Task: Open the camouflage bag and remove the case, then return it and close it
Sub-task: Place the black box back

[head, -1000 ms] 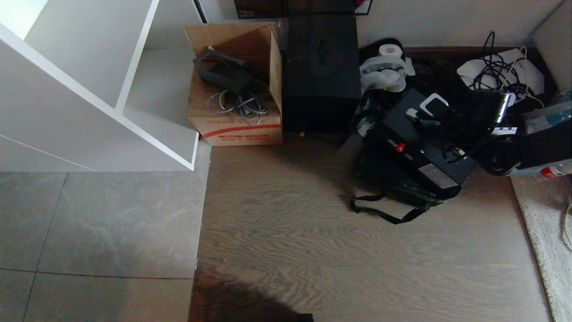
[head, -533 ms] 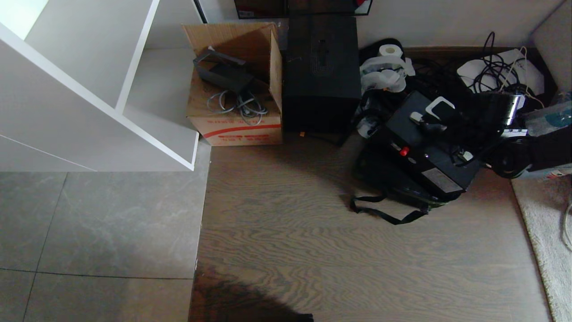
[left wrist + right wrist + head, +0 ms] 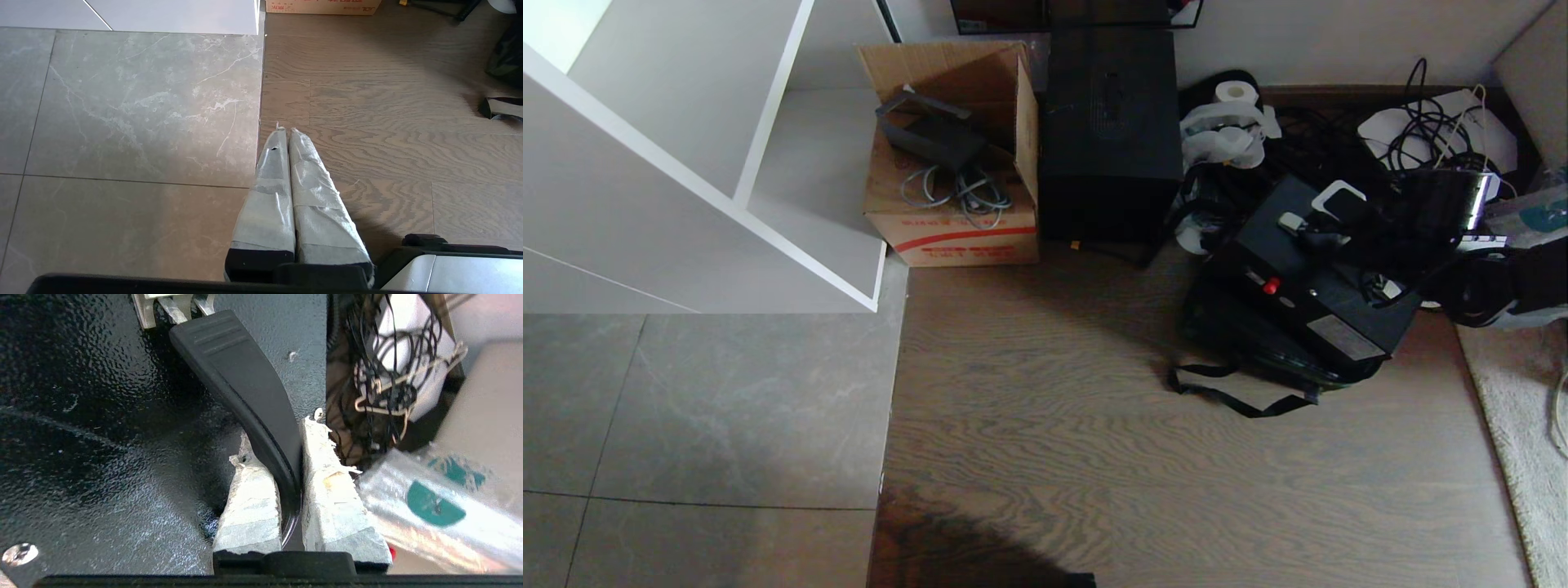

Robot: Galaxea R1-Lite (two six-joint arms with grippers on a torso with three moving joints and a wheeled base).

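Moved: our case [image 3: 1311, 282] has shifted right, atop camouflage bag [image 3: 1258, 347] on the floor.
Head: right claw [image 3: 1343, 237] at the handle.
Left wrist: left claw [image 3: 286, 134] shut, empty.
Right wrist: we pinch handle [image 3: 245, 388].

the floor is split: grey stone tiles [image 3: 703, 408] on one side, brown wood-grain boards [image 3: 1143, 474] on the other. a white shelf unit [image 3: 686, 180] stands over the tiles, against a pale wall [image 3: 1339, 41]. an open cardboard box [image 3: 952, 204] sits beside a tall black box [image 3: 1111, 131]. a pale rug [image 3: 1519, 425] edges the boards, and tangled cables [image 3: 1429, 131] lie in the corner.
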